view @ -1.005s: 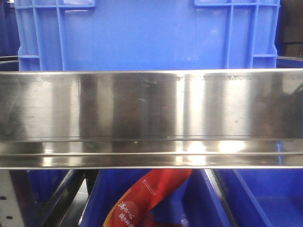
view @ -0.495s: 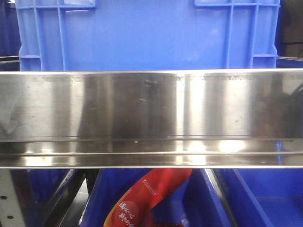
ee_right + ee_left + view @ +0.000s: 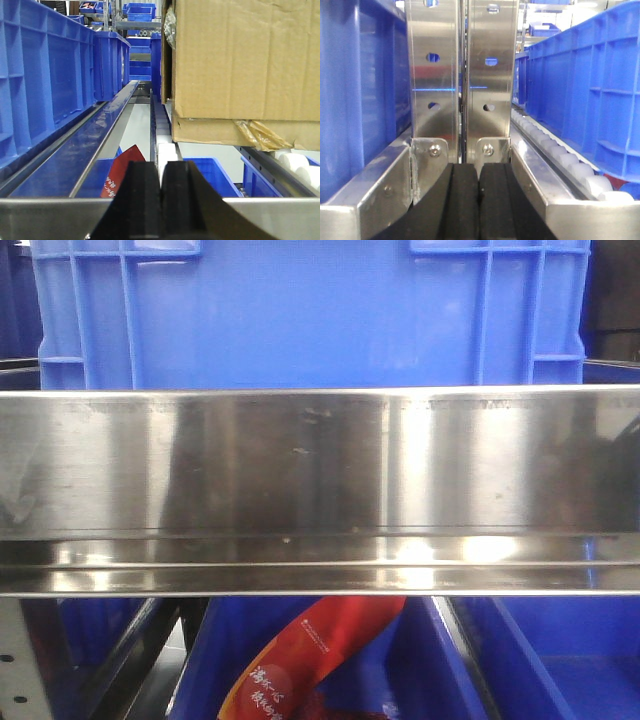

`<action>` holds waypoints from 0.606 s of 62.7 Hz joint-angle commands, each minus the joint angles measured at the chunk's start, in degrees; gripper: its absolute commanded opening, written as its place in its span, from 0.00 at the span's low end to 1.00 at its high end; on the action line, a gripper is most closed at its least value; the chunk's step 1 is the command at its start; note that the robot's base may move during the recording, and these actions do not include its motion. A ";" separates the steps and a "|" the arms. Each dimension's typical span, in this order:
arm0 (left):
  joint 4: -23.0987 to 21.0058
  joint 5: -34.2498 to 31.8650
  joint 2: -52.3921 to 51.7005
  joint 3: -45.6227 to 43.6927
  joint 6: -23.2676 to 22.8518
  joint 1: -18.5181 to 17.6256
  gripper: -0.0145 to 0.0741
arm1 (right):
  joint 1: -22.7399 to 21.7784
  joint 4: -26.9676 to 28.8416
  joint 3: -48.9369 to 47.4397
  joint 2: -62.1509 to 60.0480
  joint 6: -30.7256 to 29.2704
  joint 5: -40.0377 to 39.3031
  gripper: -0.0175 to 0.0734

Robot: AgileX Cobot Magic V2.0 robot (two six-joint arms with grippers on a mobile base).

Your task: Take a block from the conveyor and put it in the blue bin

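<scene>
Your left tool (image 3: pixel 479 200) fills the bottom centre of its wrist view with both black fingers pressed together, only a thin seam between them and nothing pinched. Straight beyond it stand two upright steel posts (image 3: pixel 462 75) with punched holes, bolted to brackets at their feet. A roller track (image 3: pixel 560 155) of white rollers runs up the right half of that frame, carrying a blue bin (image 3: pixel 585 90) along the right edge; another blue bin wall (image 3: pixel 355 90) fills the left.

Your right tool (image 3: pixel 161 200) sits at the bottom centre of its own view, fingers likewise closed against each other and empty. Just behind it a steel rail crosses the frame, and a red packet (image 3: pixel 122 170) shows below it in a lower blue bin (image 3: pixel 210 172). A cardboard box (image 3: pixel 245 65) takes the upper right, resting on white rollers; blue bins (image 3: pixel 45 65) line the left.

In the front view you see a polished steel beam (image 3: pixel 320 490) across the middle, a large blue bin (image 3: pixel 310 315) above it and the red packet (image 3: pixel 310 660) at the bottom centre.

No block and no conveyor belt can be made out in any view
</scene>
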 commanded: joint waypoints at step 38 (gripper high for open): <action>0.14 -1.47 -0.31 -0.12 0.04 0.22 0.04 | -0.18 0.18 0.00 -0.25 -0.15 -0.96 0.01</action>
